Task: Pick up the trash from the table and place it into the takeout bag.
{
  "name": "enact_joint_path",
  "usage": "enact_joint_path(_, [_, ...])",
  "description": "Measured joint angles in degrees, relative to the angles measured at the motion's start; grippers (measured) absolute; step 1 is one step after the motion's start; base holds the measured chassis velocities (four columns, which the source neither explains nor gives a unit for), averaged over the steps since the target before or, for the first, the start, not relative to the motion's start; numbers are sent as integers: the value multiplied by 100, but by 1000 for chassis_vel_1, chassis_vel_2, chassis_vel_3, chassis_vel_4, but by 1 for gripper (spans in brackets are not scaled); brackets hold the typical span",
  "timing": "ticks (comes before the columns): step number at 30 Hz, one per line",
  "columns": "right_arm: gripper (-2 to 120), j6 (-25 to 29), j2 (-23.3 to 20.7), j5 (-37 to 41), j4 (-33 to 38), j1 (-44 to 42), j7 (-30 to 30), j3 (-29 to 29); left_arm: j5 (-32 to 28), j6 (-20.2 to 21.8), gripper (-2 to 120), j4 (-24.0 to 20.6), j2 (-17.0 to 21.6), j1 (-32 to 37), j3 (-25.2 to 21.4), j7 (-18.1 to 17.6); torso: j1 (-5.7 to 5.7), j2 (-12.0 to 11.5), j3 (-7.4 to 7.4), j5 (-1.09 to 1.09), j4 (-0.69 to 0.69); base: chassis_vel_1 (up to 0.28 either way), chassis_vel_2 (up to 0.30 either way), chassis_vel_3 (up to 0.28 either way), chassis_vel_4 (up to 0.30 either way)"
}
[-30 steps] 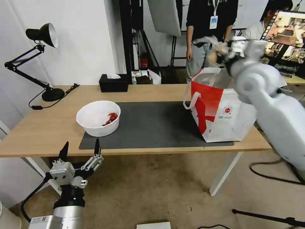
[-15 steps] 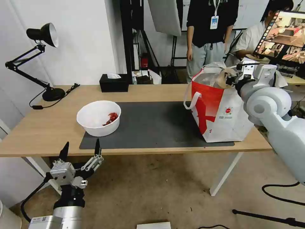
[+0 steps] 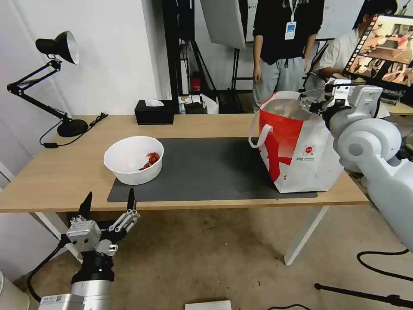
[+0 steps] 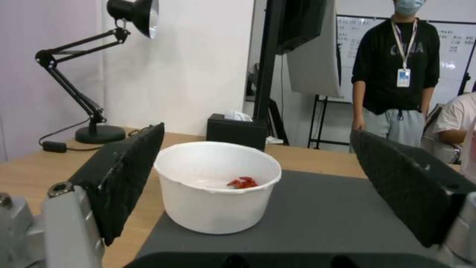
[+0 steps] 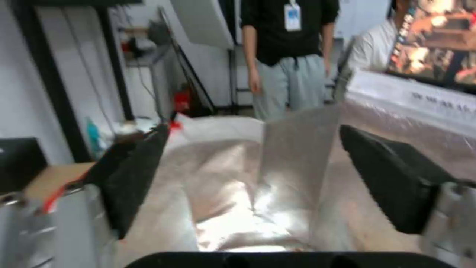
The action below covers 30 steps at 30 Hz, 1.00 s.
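Black metal forms the desk lamp at the far left of the table, with its base set on the light wood. Below the table's front edge, on the left, the left gripper is held in the air, its two dark fingers spread wide apart with nothing between them. In the left wrist view the same fingers are seen standing apart on either side of the bowl, which lies farther off and is not touched. The white bowl rests on the left end of the dark grey mat, partly over the mat's left edge, and red shell scraps are seen inside it. A black tissue box is placed at the table's back edge, behind the bowl. At the right end of the mat the red-and-white bag is stood upright, its mouth open and one white strap hanging on its left side. The right gripper is held over the bag's open mouth at its right rim. In the right wrist view its fingers are spread wide and empty, and the silver foil lining of the bag is seen beneath them.
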Motion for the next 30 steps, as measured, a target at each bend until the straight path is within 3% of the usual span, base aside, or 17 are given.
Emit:
enact_joint_path(4, [100, 308, -158, -6, 518, -282, -414, 182, 1, -5, 100, 0, 0, 2, 9, -1, 0, 0, 0, 0, 0, 0, 0, 0, 0])
enact_joint_path(6, [100, 709, -313, -98, 1206, -1008, -805, 441, 2, -5, 100, 0, 1, -7, 11, -2, 0, 0, 0, -1, 0, 0, 0, 0, 0])
enact_joint_path(15, [100, 1516, -230, -797, 2212, -2968, -1149, 1024, -1, 16, 100, 0, -28, -60, 31, -2, 0, 0, -1, -1, 1, 0, 0, 0, 0])
enact_joint_path(18, [100, 1717, -8, -1358, 2443, -4037, -1539, 1514, -5, 19, 100, 0, -29, -69, 30, -5, 0, 0, 0, 1, -1, 0, 0, 0, 0])
enact_joint_path(19, [100, 1717, -8, -1358, 2443, -4037, -1539, 1514, -5, 19, 100, 0, -29, -69, 30, -5, 0, 0, 0, 1, -1, 0, 0, 0, 0])
enact_joint_path(22, [100, 2119, 523, -2362, 2546, -5393, -2095, 2031, -7, 22, 100, 0, -24, -70, 30, -8, -1, 0, -1, 0, 0, 0, 0, 0, 0])
enact_joint_path(23, [100, 2119, 523, -2362, 2546, -5393, -2095, 2031, -7, 22, 100, 0, -24, -70, 30, -8, -1, 0, -1, 0, 0, 0, 0, 0, 0])
enact_joint_path(26, [100, 2685, 1138, -3211, 2523, -6456, -2486, 2325, -7, 22, 100, -1, -14, -68, 31, -9, -1, 0, -1, 0, -2, 0, 0, 0, 0])
enact_joint_path(30, [100, 3218, 1624, -3789, 2504, -7047, -2640, 2400, -3, 21, 100, 0, -24, -66, 33, -8, -1, 0, -1, 0, -1, 0, 0, 0, 0])
